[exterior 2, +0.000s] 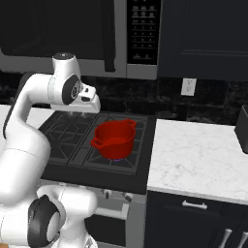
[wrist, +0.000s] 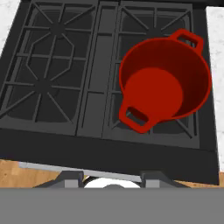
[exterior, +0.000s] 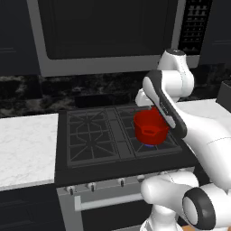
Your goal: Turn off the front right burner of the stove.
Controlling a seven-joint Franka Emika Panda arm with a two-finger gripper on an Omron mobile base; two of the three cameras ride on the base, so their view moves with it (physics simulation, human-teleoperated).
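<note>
On the stove (exterior: 97, 135), left base view: a red two-handled pot (exterior: 150, 127) sits on the front right burner (exterior: 155, 143), with a bluish glow under its base. The white arm arches over the pot's right side and hides the tool; a row of small silver knobs (exterior: 92, 186) lines the steel front below the pot. A steel-framed microwave (exterior: 108, 36) hangs above the stove, and a white marble desk (exterior: 27, 146) adjoins its left edge.

Right base view: the pot (exterior 2: 115, 139) stands on the front right burner (exterior 2: 118, 157), again with blue light beneath. The arm's wrist hovers left of and above the pot. A marble desk (exterior 2: 198, 162) lies right of the stove (exterior 2: 72, 140).

Hand view: looking down, the pot (wrist: 164, 85) covers the front right burner (wrist: 183, 127); the stove (wrist: 57, 83) grates spread left of it. The tool (wrist: 113, 178) shows two dark fingertips (wrist: 70, 177) below the pot, standing apart with nothing between them.
</note>
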